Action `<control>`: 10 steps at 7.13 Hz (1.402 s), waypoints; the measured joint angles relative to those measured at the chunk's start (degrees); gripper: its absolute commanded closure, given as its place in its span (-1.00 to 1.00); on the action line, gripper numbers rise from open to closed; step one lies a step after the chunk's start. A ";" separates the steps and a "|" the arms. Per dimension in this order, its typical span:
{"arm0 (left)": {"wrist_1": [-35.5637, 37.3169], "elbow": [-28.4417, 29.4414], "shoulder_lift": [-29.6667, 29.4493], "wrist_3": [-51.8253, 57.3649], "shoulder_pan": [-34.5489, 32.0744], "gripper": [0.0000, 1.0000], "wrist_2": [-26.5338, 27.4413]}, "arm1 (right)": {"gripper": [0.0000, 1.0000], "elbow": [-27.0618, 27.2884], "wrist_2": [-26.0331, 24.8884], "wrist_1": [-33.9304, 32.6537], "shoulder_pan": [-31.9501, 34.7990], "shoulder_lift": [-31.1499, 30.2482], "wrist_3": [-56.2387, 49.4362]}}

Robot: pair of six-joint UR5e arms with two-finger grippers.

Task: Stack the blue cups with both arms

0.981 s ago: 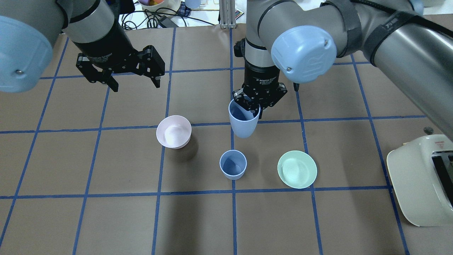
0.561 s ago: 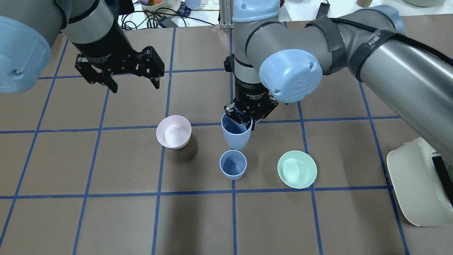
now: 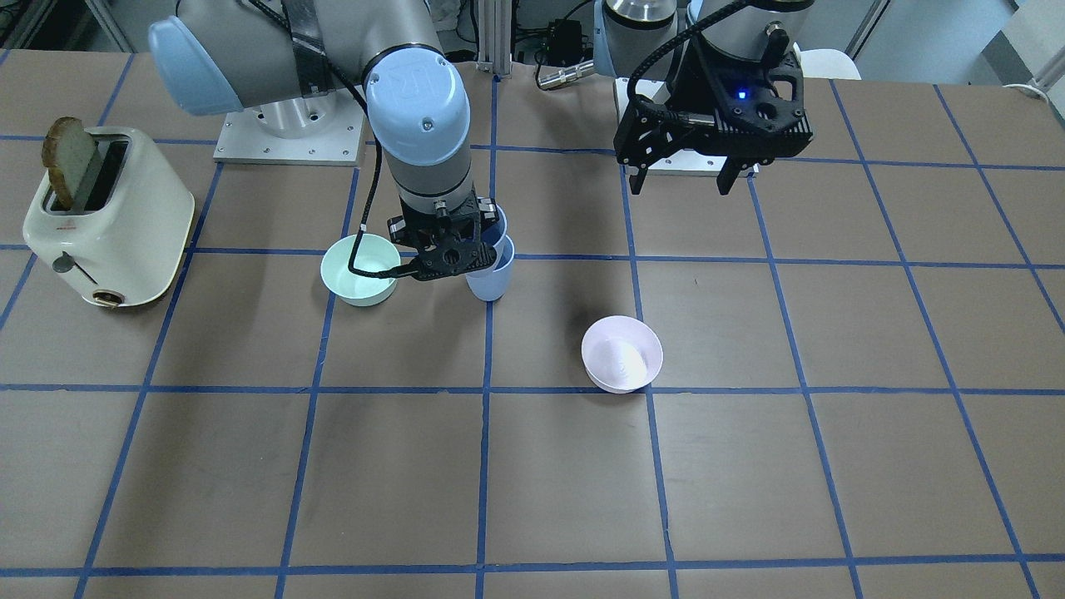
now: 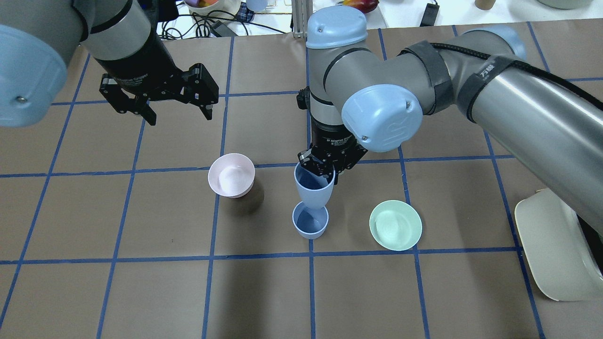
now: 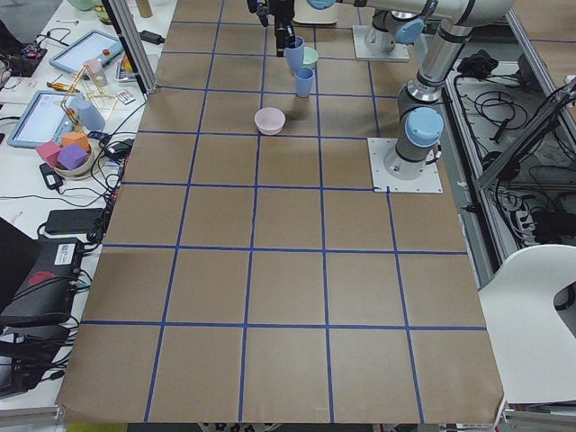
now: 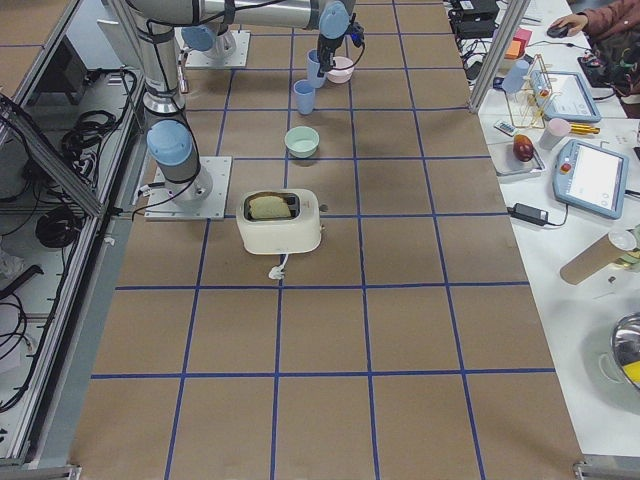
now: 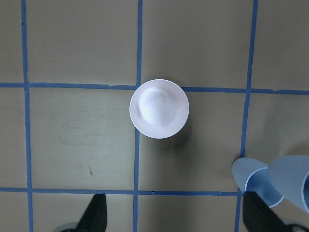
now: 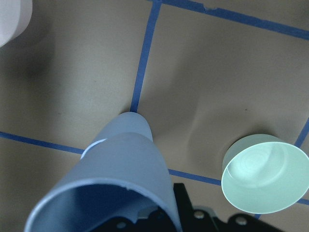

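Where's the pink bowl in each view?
Front-facing: pink bowl right of centre.
Overhead: pink bowl left of centre.
Exterior left: pink bowl upper middle.
Exterior right: pink bowl top middle.
Left wrist: pink bowl centre.
Right wrist: pink bowl top-left corner.
Landmark: standing blue cup nearby.

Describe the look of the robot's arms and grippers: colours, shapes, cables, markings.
The left arm and right arm are silver-grey tubes with light-blue joint caps. A black braided cable is strapped along the right arm. The left gripper and right gripper are black, two-fingered, white-lettered.
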 measured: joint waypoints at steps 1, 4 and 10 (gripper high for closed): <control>-0.03 -0.07 0.10 0.00 0.00 -1.00 0.00 | 1.00 0.48 0.46 -0.21 0.02 0.00 0.00; -0.08 -0.20 0.27 -0.02 0.00 -1.00 0.06 | 1.00 1.16 1.73 -0.59 0.04 0.18 0.00; -0.32 -0.21 0.36 -0.09 0.00 -1.00 0.09 | 0.99 3.07 2.18 -3.46 0.04 -0.15 0.37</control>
